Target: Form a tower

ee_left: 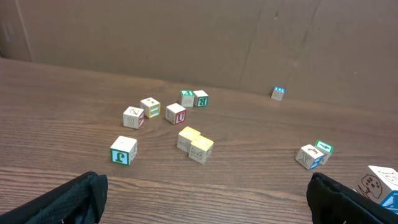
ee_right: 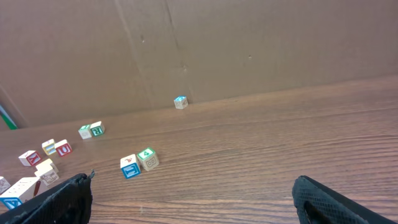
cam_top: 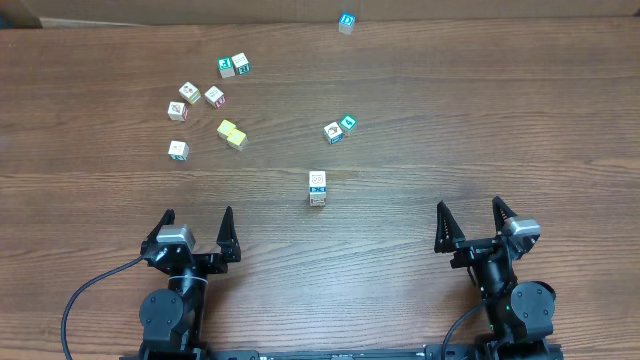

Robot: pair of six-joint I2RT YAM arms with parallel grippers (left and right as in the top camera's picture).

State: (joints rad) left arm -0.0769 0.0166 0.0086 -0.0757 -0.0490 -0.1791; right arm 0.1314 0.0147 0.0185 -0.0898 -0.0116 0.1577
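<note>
The tower [cam_top: 318,187] is standing centrally on the tabletop [cam_top: 500,100], untouched. The left gripper [cam_top: 196,215] and right gripper [cam_top: 469,206] are sitting near, jaws spread wide, holding nothing.

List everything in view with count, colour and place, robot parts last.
tower: one, cream with blue print on top, mid-table; cube count unclear
yellow cubes: two, yellow, touching, back-left of the tower
back pair: two, cream with green print, far left
trio: three, cream with mixed print, left, behind the yellow cubes
single cube: one, cream with green print, left of the yellow cubes
right pair: two, cream with blue and teal print, behind the tower
far cube: one, blue top, back edge
table: one, brown wood
wall: one, brown cardboard, behind the table
left hand: one, black, open, near edge
right hand: one, black, open, near edge
</note>
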